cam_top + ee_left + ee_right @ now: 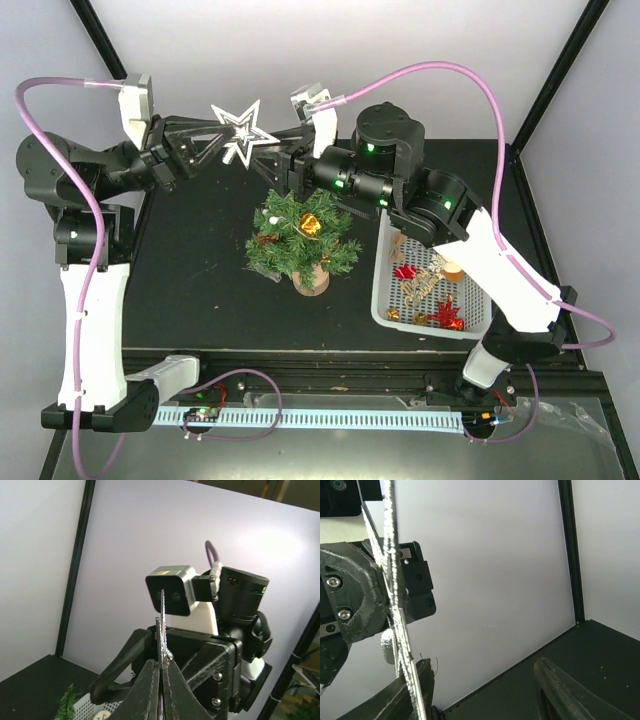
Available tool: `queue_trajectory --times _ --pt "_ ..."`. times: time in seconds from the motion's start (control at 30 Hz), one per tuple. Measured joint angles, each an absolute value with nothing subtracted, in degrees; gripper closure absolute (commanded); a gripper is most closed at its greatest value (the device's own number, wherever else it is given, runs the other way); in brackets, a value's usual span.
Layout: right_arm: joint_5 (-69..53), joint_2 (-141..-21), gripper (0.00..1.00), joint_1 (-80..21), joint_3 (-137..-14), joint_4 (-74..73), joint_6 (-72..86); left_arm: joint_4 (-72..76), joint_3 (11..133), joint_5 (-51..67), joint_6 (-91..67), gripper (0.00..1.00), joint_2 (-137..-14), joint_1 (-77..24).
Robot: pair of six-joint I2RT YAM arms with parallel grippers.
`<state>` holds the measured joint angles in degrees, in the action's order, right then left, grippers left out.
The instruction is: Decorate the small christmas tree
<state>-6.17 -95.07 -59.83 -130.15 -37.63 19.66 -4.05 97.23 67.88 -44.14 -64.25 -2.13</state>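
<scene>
Over the table's [190, 280] far edge the left gripper [220, 136] clamps a white star [241, 131] above the small christmas tree [290, 240]; the right gripper's [272, 152] fingers stand apart, tips obscured.

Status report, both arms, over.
Left gripper, jaws shut on silver star. Right gripper, jaws open at it. Small christmas tree upright, star not yet on. Nothing blocking.
</scene>
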Motion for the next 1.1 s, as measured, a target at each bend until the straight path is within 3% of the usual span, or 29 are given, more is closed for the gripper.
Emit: queue_trajectory --times 0.63,1.1 --pt "-10.7 -87.5 0.45 -59.1 -120.0 -23.4 22.7 15.0 96.1 68.9 -61.1 0.99 -67.1 4.3" --pt "-19.1 -87.9 0.48 -53.6 -109.5 -4.4 38.9 18.7 96.2 68.4 -65.8 0.98 -66.0 5.3"
